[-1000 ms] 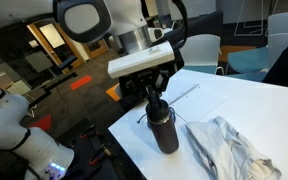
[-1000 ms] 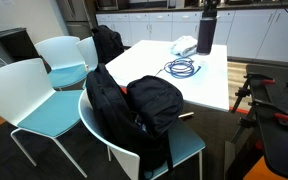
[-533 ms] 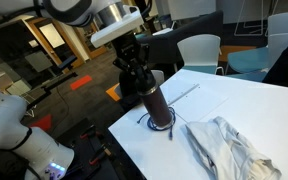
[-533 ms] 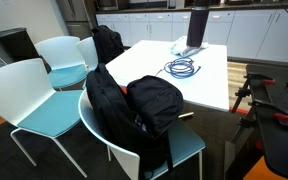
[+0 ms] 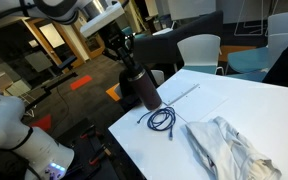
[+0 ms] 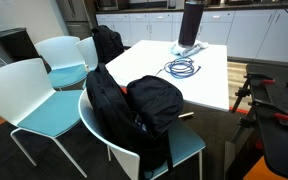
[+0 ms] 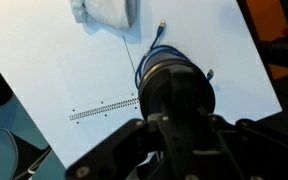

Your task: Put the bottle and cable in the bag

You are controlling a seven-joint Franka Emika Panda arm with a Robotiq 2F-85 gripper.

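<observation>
My gripper [image 5: 128, 62] is shut on a dark bottle [image 5: 143, 88] and holds it tilted in the air above the white table's edge [image 5: 224, 110]. The bottle also shows in an exterior view [image 6: 191, 22] and fills the wrist view [image 7: 177, 95]. A coiled dark cable [image 5: 162, 119] lies on the table below the bottle; it shows in an exterior view [image 6: 182, 68] and partly in the wrist view [image 7: 160, 34]. A black backpack [image 6: 134, 108] rests on a chair at the table's near side.
A crumpled white cloth [image 5: 229, 145] lies on the table beside the cable, also in the wrist view [image 7: 106, 12]. Teal-seated white chairs [image 6: 34, 100] stand around the table. A second dark bag [image 6: 108, 44] sits on a far chair.
My gripper has lifted the bottle off the table, up and sideways away from the cloth, and tilted it. The cable, formerly partly hidden behind the bottle, now lies uncovered.
</observation>
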